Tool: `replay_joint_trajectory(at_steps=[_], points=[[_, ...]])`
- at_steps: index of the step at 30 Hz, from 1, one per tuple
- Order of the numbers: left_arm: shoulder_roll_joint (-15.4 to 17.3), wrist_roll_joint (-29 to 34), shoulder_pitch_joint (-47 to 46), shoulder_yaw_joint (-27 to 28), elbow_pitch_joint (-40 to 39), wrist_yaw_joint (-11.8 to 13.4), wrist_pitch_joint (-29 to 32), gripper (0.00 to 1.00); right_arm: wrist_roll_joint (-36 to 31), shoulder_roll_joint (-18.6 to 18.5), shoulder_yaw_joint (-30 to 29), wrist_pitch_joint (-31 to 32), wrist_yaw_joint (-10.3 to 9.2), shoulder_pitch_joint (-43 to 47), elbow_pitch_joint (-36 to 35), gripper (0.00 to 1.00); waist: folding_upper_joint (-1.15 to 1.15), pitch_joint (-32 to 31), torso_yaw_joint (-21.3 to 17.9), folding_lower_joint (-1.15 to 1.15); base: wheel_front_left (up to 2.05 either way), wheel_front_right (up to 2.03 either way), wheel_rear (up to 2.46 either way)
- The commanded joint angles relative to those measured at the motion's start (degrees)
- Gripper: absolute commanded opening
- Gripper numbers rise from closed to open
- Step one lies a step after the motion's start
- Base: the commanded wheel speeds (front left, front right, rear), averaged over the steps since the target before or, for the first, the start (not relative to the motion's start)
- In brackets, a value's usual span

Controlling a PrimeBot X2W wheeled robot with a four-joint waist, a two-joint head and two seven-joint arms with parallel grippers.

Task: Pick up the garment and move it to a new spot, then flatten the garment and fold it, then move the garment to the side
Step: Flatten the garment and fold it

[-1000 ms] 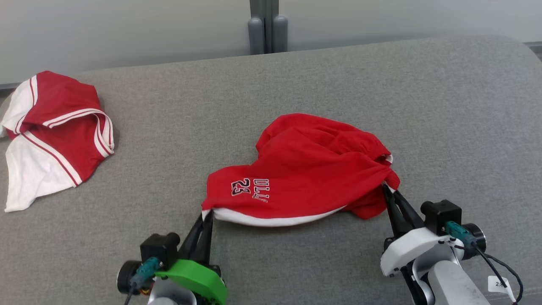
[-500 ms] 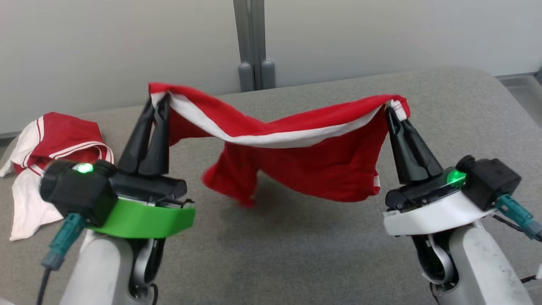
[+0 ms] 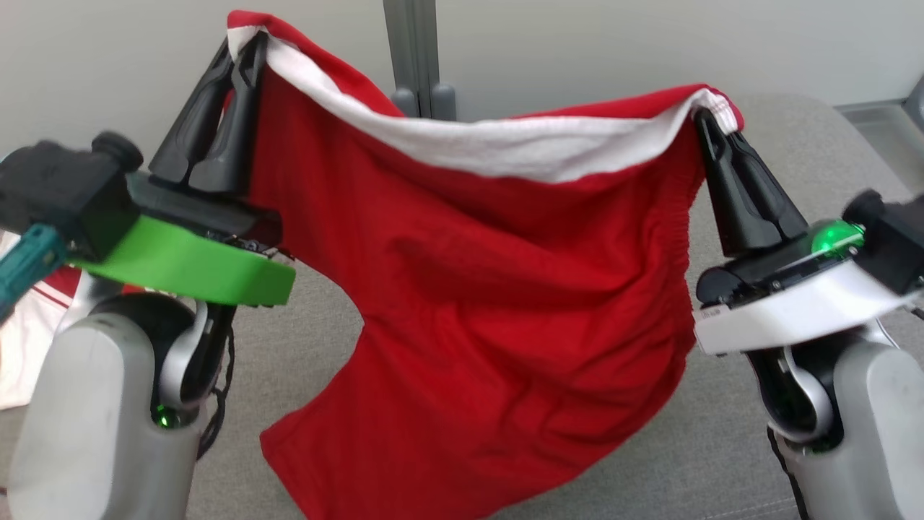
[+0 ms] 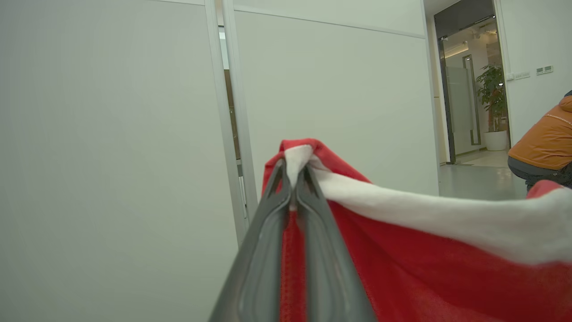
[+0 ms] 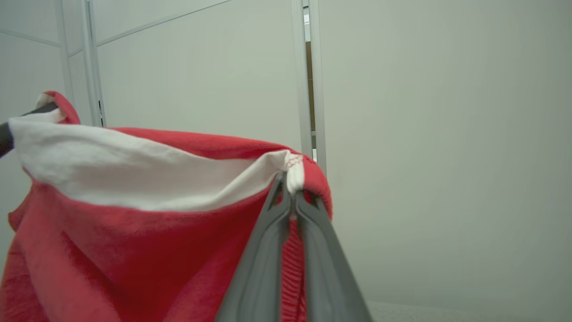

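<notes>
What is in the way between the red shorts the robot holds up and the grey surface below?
Nothing that I can see. The left gripper and right gripper pinch the red shorts by the ends of the white-banded side edge, hanging over the grey surface. The red-and-white garment lies off to the left.

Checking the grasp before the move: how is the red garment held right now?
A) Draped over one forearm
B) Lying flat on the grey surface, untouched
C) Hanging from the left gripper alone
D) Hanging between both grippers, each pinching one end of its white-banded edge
D: the left gripper and the right gripper are each shut on an end of the red garment, which hangs between them.
</notes>
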Motion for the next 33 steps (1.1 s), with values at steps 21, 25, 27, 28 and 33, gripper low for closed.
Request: replay_joint_trajectory(at_steps=[21, 25, 27, 28, 33], points=[[-1.7, 2.7, -32.7, -1.8, 47.2, -2.9, -14.3, 0.0, -7.4, 4.5, 8.4, -17.9, -0.07, -48.5, 62.8, 0.0, 0.0, 22.5, 0.3, 0.0, 0.0, 0.0, 0.0], [-2.7, 1.6, -28.2, -3.2, 50.9, -3.5, -18.2, 0.0, -5.9, 4.8, 10.3, -19.3, -0.06, -45.7, 68.4, 0.0, 0.0, 24.7, 0.8, 0.0, 0.0, 0.0, 0.0], [-2.7, 0.9, -25.5, -3.6, 51.4, -3.8, -19.8, 0.0, -4.5, 4.8, 11.3, -19.6, -0.07, -44.7, 68.0, 0.0, 0.0, 25.3, 0.8, 0.0, 0.0, 0.0, 0.0], [-2.4, 0.5, -24.0, -3.7, 51.2, -3.8, -20.6, 0.0, -3.7, 4.8, 11.9, -19.6, -0.07, -43.7, 66.6, 0.0, 0.0, 25.4, 0.7, 0.0, 0.0, 0.0, 0.0], [-0.7, 0.0, -17.5, -2.6, 47.5, -3.6, -23.0, 0.0, -1.2, 4.7, 13.8, -19.5, -0.07, -36.4, 58.4, 0.0, 0.0, 24.2, 0.3, 0.0, 0.0, 0.0, 0.0]])
